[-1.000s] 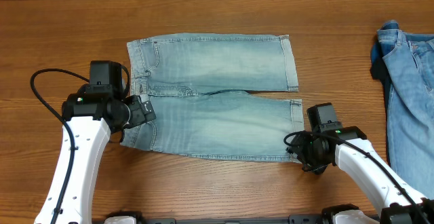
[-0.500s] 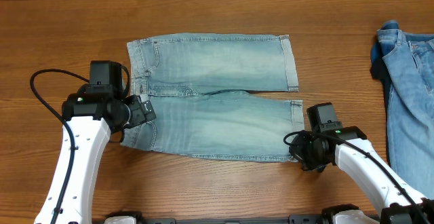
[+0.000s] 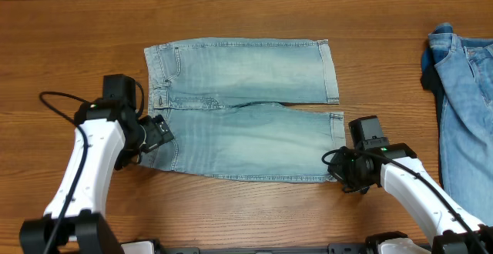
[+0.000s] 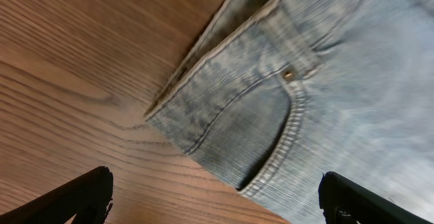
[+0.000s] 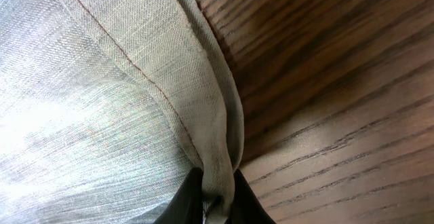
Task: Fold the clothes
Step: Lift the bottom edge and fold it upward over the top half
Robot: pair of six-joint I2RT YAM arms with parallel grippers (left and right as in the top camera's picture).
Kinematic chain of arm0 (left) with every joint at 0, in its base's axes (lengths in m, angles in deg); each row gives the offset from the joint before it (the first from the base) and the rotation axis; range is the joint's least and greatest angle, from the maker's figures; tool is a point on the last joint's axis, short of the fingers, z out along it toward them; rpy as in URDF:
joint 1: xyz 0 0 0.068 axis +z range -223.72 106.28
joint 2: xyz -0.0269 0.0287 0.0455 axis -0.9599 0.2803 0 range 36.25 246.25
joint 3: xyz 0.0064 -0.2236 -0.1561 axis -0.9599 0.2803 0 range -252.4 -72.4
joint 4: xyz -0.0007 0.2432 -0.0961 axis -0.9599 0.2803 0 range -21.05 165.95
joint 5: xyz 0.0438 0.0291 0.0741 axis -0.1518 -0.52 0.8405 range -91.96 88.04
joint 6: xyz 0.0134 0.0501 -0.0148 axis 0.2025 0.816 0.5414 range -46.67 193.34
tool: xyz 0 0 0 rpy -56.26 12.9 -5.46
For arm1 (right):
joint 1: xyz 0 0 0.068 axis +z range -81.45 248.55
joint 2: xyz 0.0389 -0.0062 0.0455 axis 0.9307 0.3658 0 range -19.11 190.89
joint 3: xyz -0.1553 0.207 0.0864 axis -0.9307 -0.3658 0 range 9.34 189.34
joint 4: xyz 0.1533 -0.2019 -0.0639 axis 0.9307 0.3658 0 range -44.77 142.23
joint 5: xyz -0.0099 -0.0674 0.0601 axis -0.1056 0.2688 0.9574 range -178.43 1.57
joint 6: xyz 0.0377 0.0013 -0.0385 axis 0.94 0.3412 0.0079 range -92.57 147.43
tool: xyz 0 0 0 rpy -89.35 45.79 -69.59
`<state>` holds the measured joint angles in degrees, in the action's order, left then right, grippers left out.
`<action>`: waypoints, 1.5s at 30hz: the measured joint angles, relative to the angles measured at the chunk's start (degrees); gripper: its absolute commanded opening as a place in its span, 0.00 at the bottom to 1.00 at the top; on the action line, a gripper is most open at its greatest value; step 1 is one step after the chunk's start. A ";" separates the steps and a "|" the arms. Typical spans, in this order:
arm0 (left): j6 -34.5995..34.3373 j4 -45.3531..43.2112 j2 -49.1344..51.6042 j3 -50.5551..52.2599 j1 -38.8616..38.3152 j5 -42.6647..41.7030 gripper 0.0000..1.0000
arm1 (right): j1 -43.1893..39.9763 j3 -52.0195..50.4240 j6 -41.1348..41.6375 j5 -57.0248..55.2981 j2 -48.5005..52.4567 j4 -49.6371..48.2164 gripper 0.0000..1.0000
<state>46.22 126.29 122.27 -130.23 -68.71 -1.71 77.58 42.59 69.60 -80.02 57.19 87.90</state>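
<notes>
The clothes, a pair of pale light-blue denim shorts [image 3: 246, 108], lie spread flat in the middle of the table, waistband to the left and leg hems to the right. My left gripper [image 3: 160, 135] hovers open over the near waistband corner. In the left wrist view its fingers [image 4: 85, 198] stand wide apart, with a pocket of the shorts [image 4: 271, 115] and bare wood between them. My right gripper [image 3: 340, 175] is at the near leg's hem corner. The right wrist view shows that gripper [image 5: 215, 200] shut on the folded hem of the shorts [image 5: 102, 81].
A deeper-blue denim garment [image 3: 466, 92] lies in a heap at the table's right edge. The wooden table [image 3: 77, 23] shows bare all around the shorts.
My right gripper has closed on the hem corner of the near leg. The left arm has shifted slightly left and toward the near edge, its gripper still open.
</notes>
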 measured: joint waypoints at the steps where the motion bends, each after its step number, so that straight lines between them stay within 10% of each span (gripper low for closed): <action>1: 0.00 -0.59 0.92 0.26 0.00 -0.04 1.00 | 0.00 0.00 0.00 -0.09 0.00 -0.09 0.07; 36: 1.90 -19.89 4.24 13.46 1.88 -1.14 0.99 | 0.00 0.00 -0.26 -1.18 0.00 -1.11 0.15; 37: 1.70 -20.11 4.24 13.51 1.88 -1.07 0.91 | 0.00 0.00 -0.26 -1.16 0.00 -1.14 0.15; 40: 0.31 -20.74 4.24 13.60 1.90 -0.52 0.24 | 0.00 0.00 -0.26 -1.16 0.00 -1.14 0.15; 42: 0.24 -21.03 4.26 13.75 1.90 -0.85 0.04 | 0.00 0.00 -0.26 -1.18 0.00 -1.14 0.14; 45: 0.22 -21.62 4.11 13.73 1.79 -2.95 0.04 | 0.00 0.00 -0.44 -1.18 0.00 -1.18 0.04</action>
<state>46.44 104.68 126.38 -116.50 -66.91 -4.66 77.58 42.59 69.17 -81.20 57.19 86.72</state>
